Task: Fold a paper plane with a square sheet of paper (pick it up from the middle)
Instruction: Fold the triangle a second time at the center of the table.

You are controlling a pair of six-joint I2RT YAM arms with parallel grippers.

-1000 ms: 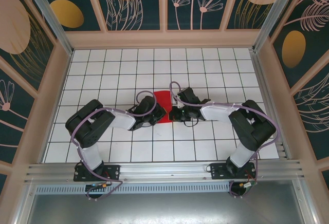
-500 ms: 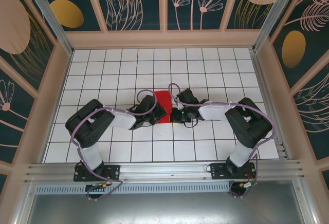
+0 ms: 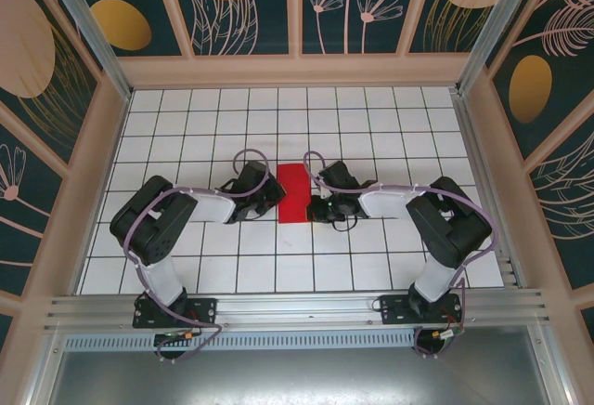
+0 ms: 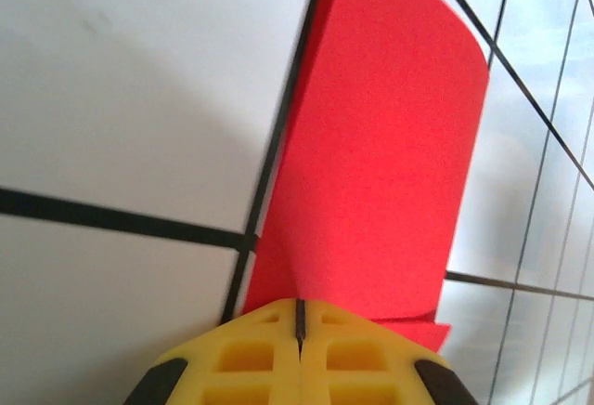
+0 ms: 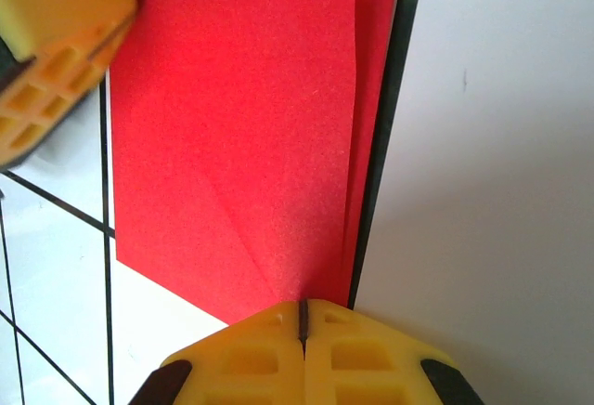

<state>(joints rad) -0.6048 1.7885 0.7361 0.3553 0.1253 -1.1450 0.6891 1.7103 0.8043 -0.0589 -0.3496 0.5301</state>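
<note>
The square sheet of paper point(image 3: 294, 193) is bright red and lies flat mid-table, folded into an upright rectangle about one tile wide, not a paper plane. My left gripper point(image 3: 276, 191) is shut, its yellow tips low at the paper's left edge. In the left wrist view the paper point(image 4: 380, 145) stretches away from those shut tips point(image 4: 300, 305). My right gripper point(image 3: 314, 204) is shut at the paper's right edge. In the right wrist view its tips point(image 5: 302, 305) touch the folded sheet point(image 5: 241, 145), whose upper layer stops short of the lower one.
The white grid table point(image 3: 232, 126) is boxed in by patterned walls on three sides. An aluminium rail point(image 3: 297, 310) with both arm bases runs along the near edge. The left gripper's yellow finger point(image 5: 46, 43) shows in the right wrist view.
The left arm has drawn back to the left, to the paper's left edge, uncovering most of the red rectangle. The right gripper stays at the paper's right edge.
</note>
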